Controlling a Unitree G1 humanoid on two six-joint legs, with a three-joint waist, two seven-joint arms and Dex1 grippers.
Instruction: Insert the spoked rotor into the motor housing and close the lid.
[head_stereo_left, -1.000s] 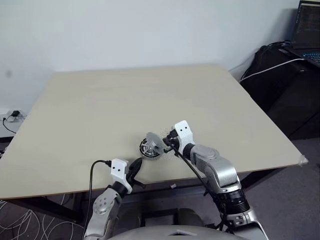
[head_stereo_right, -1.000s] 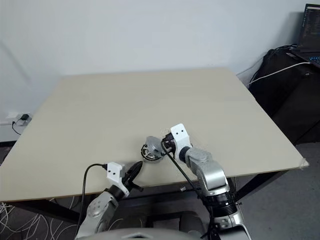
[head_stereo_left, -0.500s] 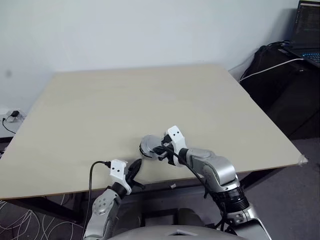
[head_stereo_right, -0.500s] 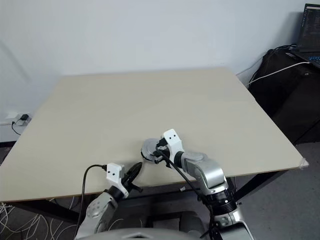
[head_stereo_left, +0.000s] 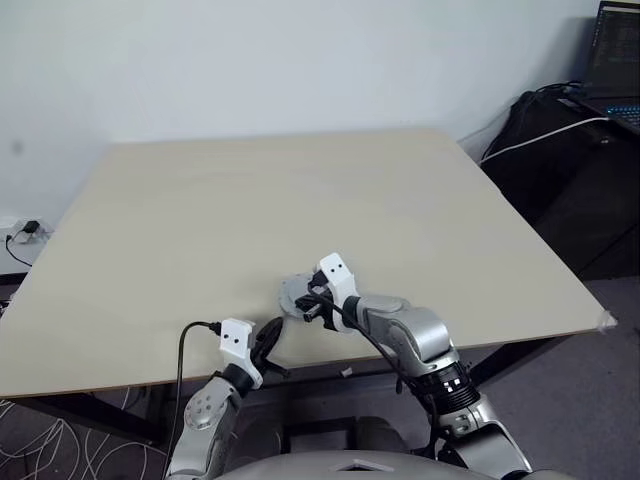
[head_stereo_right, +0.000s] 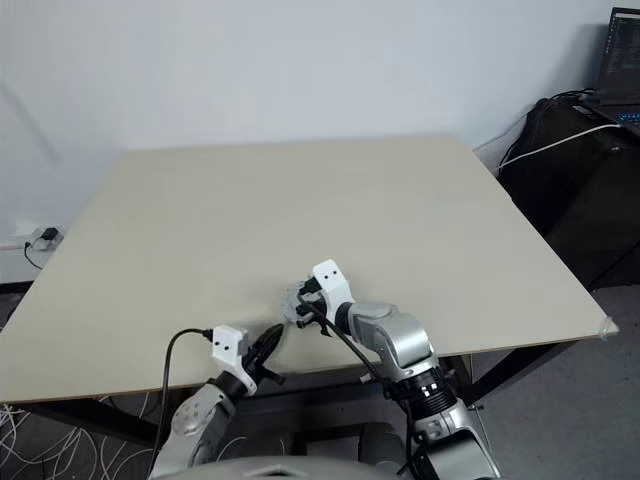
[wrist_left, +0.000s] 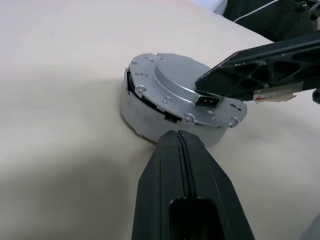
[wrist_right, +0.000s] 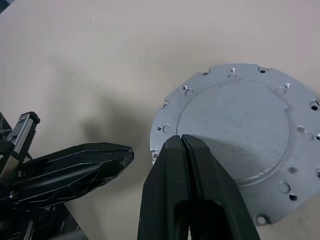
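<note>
I see pale silver-grey round lid flat atop housing; right gripper clenched empty, tips pressing lid top; left gripper clenched just beside its wall.

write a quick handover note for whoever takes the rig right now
Left gripper: shut, empty, tips beside the housing wall near the table front edge.
Right gripper: shut, empty, tips above the lid; contact unclear.
Lid lies plain face up on the housing, a dark gap under its rim on one side. The rotor is covered, presumably inside.
Done: lid placed.
Left: probably press the lid fully down and check it sits flush.
</note>
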